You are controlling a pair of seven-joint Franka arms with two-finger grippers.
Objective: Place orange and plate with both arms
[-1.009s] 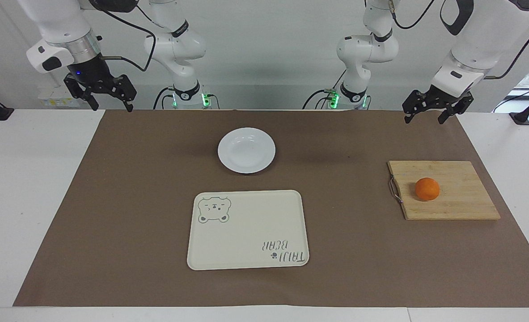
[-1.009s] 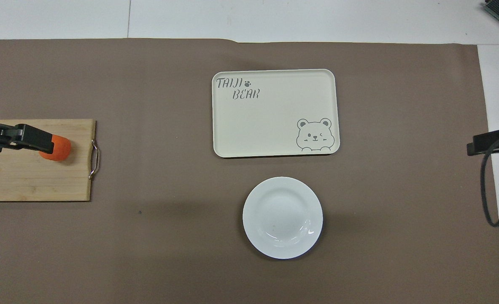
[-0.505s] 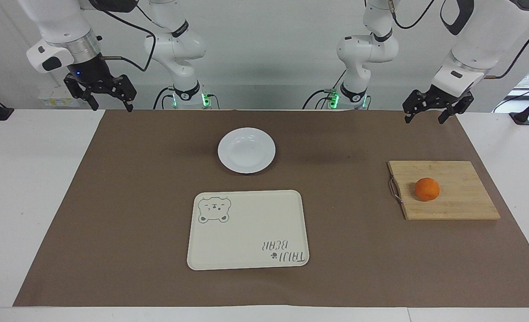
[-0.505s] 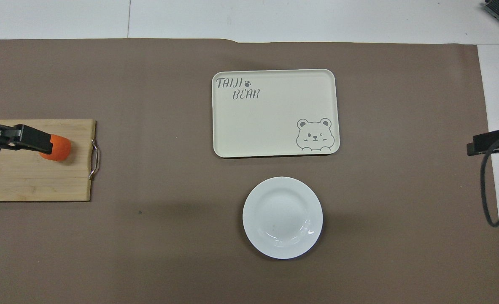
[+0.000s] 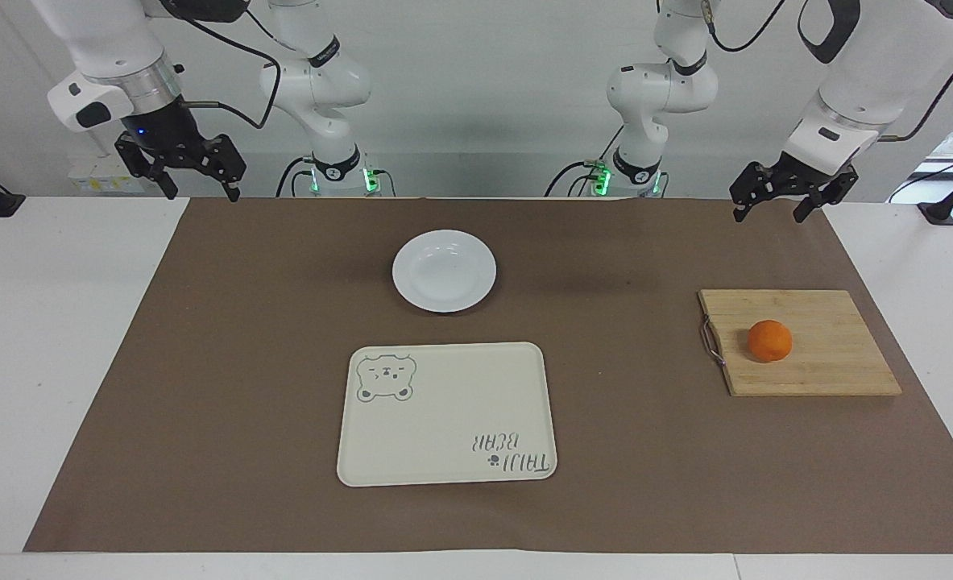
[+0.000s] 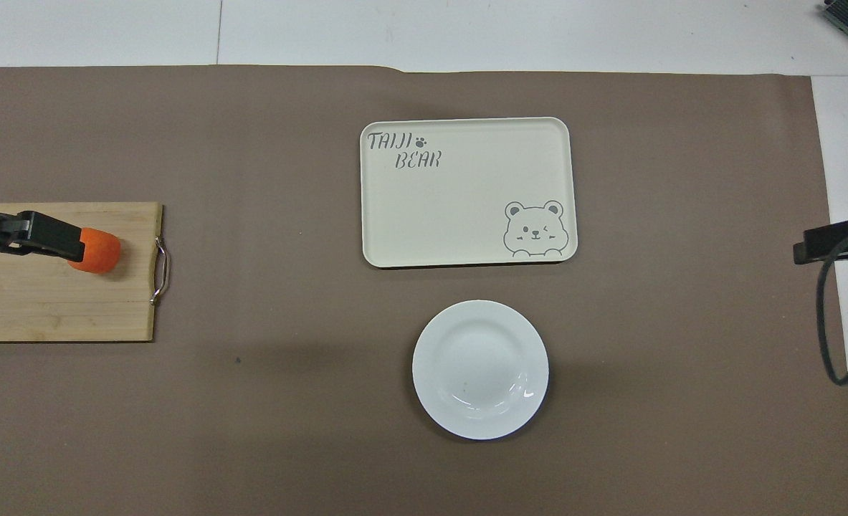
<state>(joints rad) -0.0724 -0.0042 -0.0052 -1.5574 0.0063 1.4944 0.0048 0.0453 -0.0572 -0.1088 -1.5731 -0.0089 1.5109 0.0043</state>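
Going from the right arm's end of the worktop [image 5: 49, 362] to the left arm's:

The right tool [image 5: 202, 190] hangs high over the brown mat [image 5: 226, 379] at its own end, fingers spread, holding nothing.

The plate [image 5: 444, 271] lies flat on the mat mid-worktop, near the robots, with nothing in it. Just beside it, farther from the robots, is the cream bear tray [image 5: 446, 415], also bare and probably where things are meant to go.

The wooden board [image 5: 818, 358] lies toward the left arm's end. The orange [image 5: 769, 341] sits on it alone, close to the metal handle [image 5: 710, 341].

The left tool [image 5: 768, 211] hovers high over the wooden board, roughly above the fruit, fingers spread and empty.

Nothing looks grasped yet, so this reads as the approach.

- **Orange:** the left tool should centre straight above the fruit and come down with a finger on either side. It should then close gently, since a round fruit rolls if nudged off-centre.
- **Plate:** the dish is glossy and shallow, so the right tool needs a firm pinch on the rim, one finger slipped under the edge, and a level lift.
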